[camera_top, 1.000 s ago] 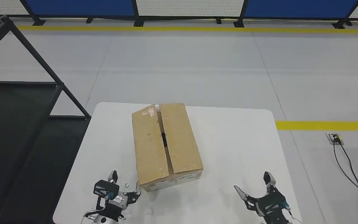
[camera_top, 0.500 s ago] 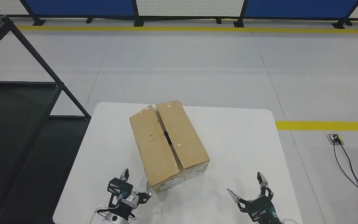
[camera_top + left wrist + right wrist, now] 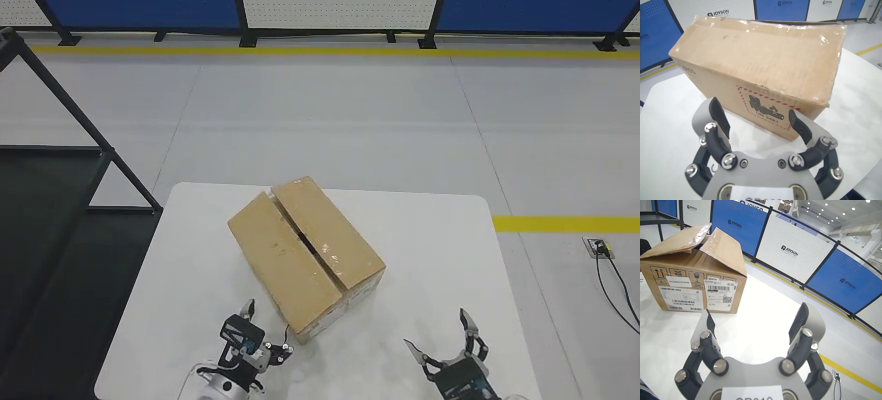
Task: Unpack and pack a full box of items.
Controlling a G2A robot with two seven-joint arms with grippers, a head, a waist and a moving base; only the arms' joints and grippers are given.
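A brown cardboard box sits skewed on the white table, its top flaps folded down with a slit between them. My left gripper stands open at the box's near corner, one fingertip right by the cardboard. In the left wrist view the box looms close, its long side face with a red-dashed hazard label just beyond the open left gripper. My right gripper is open near the table's front right, apart from the box. The right wrist view has the box with labels and slightly raised flaps beyond the open right gripper.
A black metal rack frame stands off the table's left side. Blue and white partition panels line the far end of the grey floor. Bare tabletop lies to the right of the box.
The box has turned counter-clockwise on the table, its near end swinging right. My left gripper moved right along with that end. My right gripper drew slightly toward the front edge.
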